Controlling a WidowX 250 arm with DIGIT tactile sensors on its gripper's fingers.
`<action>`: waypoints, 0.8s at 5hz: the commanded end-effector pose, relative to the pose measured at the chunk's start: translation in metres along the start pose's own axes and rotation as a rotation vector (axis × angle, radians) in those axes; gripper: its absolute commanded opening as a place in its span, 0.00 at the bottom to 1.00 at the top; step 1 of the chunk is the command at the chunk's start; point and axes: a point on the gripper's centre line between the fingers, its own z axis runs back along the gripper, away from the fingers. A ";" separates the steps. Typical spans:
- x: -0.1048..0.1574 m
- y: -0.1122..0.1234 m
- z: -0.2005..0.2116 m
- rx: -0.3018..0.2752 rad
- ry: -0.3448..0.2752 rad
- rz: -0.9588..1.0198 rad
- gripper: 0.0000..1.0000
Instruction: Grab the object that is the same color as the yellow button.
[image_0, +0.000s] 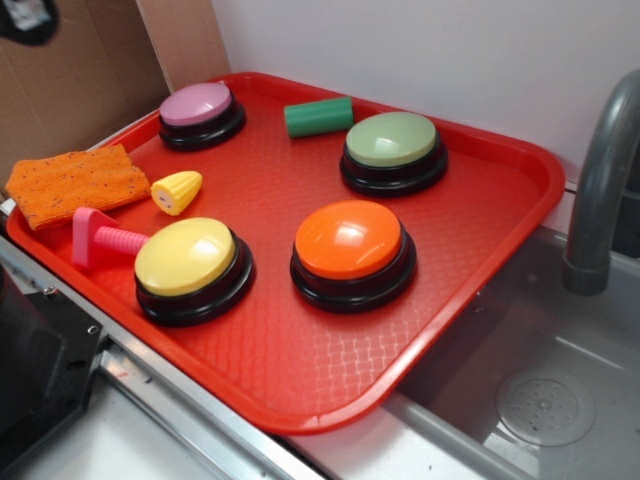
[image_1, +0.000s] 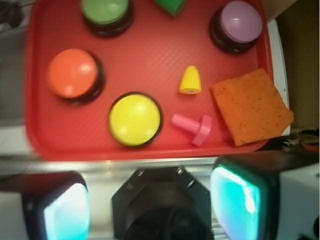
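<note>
Nearest the wrist camera, the gripper (image_1: 152, 210) is hanging with its two fingers (image_1: 239, 200) spread wide apart, nothing sitting between them, and it is hovering off the near edge of the red tray (image_1: 150, 55) rather than over it. Just past that edge, the yellow button (image_1: 135, 119) is sitting on its black base, with the pink bolt (image_1: 192, 126) lying on its side just beside it, its head pointing toward the orange sponge cloth (image_1: 252, 106). The cloth is lying partly on the tray's corner and partly overhanging its rim. The corn piece (image_1: 190, 80) is lying just beyond the bolt, between the yellow button and the cloth, touching neither, its narrow tip pointing away from the gripper. In the exterior view it (image_0: 176, 191) is showing its pale cut end toward the bolt (image_0: 100, 238) and resting close to the cloth (image_0: 78, 182). Level with it across the tray, the orange button (image_1: 74, 74) is standing well apart. Farther on, the purple button (image_1: 240, 22) is occupying the corner past the cloth, the green button (image_1: 106, 12) is sitting opposite, and a green cylinder (image_0: 318, 116) is lying between those two near the far rim.
</note>
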 end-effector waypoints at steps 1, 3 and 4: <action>0.040 0.034 -0.059 0.024 0.008 0.096 1.00; 0.063 0.062 -0.133 -0.035 -0.002 0.340 1.00; 0.068 0.065 -0.158 -0.061 0.021 0.388 1.00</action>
